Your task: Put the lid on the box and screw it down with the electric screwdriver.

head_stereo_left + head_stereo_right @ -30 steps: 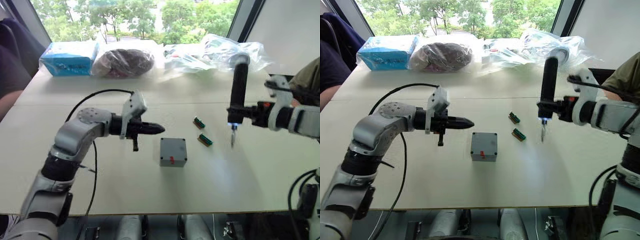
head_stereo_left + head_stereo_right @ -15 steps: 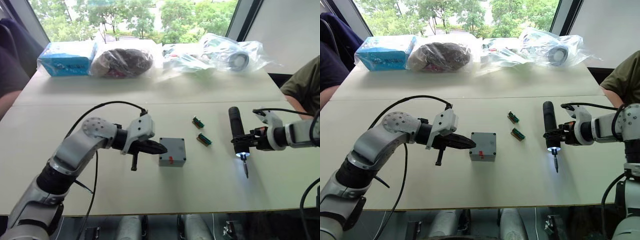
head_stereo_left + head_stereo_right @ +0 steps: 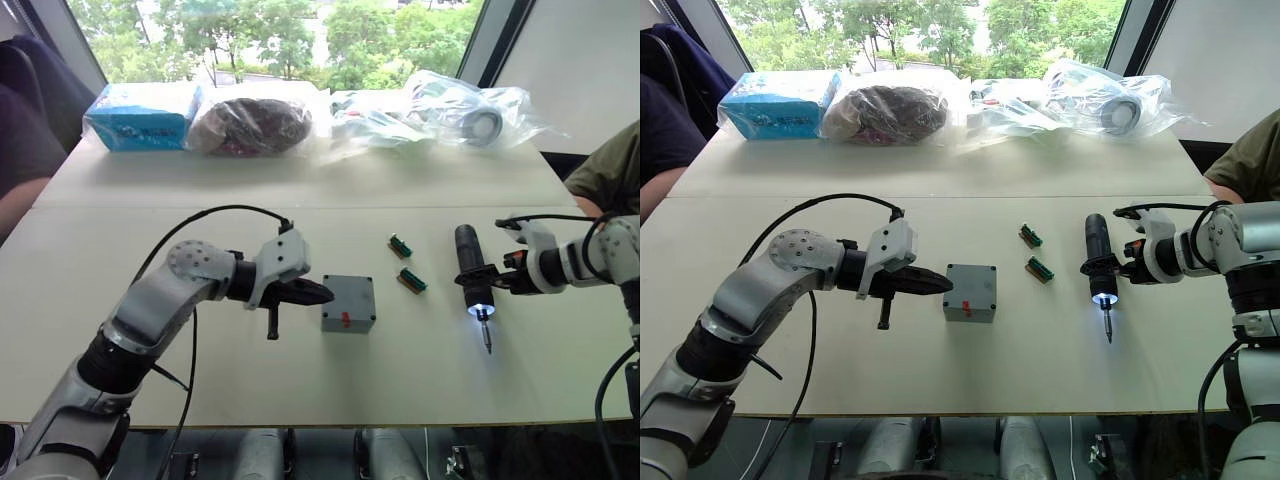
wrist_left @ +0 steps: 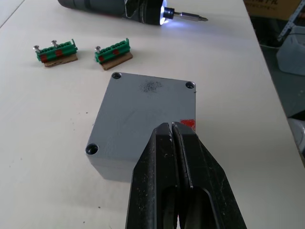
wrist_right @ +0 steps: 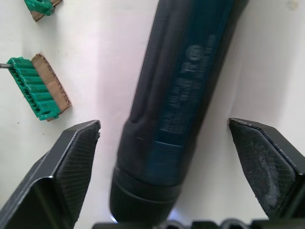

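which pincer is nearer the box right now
Left. The left pincer is shut, its tip at the box. The right pincer is open around the electric screwdriver, beyond the green blocks.

Lid: matt grey plastic, smooth, a scuffed patch on top, dark screws in 3 visible corner recesses. Electric screwdriver: black plastic barrel, finely textured matt grip, thin shiny metal bit. 2 green blocks: glossy ribbed plastic on brown cardboard-like backing, small metal screws. Desk: pale, smooth, matt. Left fingers: smooth semi-gloss black. Right pads: cross-hatched matt black. Bags: glossy clear plastic film.
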Robot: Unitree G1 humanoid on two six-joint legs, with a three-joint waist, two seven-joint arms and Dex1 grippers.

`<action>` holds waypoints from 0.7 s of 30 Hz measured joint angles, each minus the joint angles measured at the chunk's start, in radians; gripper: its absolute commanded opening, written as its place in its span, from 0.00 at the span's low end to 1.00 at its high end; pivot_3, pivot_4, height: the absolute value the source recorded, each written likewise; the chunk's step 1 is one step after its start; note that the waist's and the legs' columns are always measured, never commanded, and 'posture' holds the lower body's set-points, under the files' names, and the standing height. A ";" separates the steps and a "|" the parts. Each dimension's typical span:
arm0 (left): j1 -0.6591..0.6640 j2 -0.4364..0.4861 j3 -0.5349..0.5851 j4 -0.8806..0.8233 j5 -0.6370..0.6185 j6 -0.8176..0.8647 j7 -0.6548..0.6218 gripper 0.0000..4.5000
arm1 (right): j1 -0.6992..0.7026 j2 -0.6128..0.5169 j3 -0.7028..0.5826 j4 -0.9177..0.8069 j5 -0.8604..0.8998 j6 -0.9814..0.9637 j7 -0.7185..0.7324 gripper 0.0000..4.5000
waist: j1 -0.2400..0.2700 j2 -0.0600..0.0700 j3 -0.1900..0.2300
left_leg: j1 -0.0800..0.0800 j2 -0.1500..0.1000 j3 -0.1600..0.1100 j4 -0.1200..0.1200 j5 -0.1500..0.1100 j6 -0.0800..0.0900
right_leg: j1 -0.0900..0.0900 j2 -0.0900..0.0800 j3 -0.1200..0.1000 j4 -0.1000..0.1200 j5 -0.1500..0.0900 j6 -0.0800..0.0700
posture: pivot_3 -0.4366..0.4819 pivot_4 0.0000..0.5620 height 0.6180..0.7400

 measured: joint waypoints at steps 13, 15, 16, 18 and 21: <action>-0.024 -0.001 0.060 0.100 -0.010 -0.010 0.005 0.00 | -0.084 -0.085 -0.104 -0.164 -0.035 -0.013 0.151 1.00 | -0.005 0.004 0.002 | -0.002 0.002 0.001 0.003 -0.001 0.001 | -0.002 0.001 0.000 0.001 0.000 0.000 | 0.48 0.27 1.00; -0.038 -0.004 0.108 0.122 -0.032 0.005 0.013 0.00 | -0.082 -0.101 -0.143 -0.270 -0.010 -0.039 0.193 1.00 | -0.005 0.004 0.002 | -0.002 0.003 0.000 0.003 -0.001 0.001 | -0.002 0.001 0.000 0.001 0.000 0.000 | 0.48 0.27 1.00; -0.038 -0.003 0.124 0.129 -0.032 0.006 0.018 0.00 | -0.027 -0.118 -0.169 -0.387 -0.003 -0.098 0.220 1.00 | -0.003 0.003 0.002 | -0.002 0.003 0.000 0.002 -0.001 0.001 | -0.002 0.002 0.000 0.000 0.000 0.000 | 0.48 0.27 1.00; -0.027 0.006 0.130 0.147 -0.026 0.002 0.026 0.00 | 0.117 -0.122 -0.203 -0.603 0.013 -0.232 0.288 1.00 | 0.002 0.003 0.002 | -0.002 0.003 -0.001 0.003 -0.001 0.001 | -0.001 0.002 -0.001 0.000 0.000 0.000 | 0.48 0.27 1.00; 0.012 0.006 0.115 0.168 0.004 -0.014 0.040 0.00 | 0.307 -0.076 -0.208 -0.847 0.067 -0.322 0.340 1.00 | 0.001 0.003 0.002 | -0.002 0.003 -0.001 0.005 -0.001 0.001 | 0.001 0.001 -0.001 0.001 0.000 0.001 | 0.48 0.27 1.00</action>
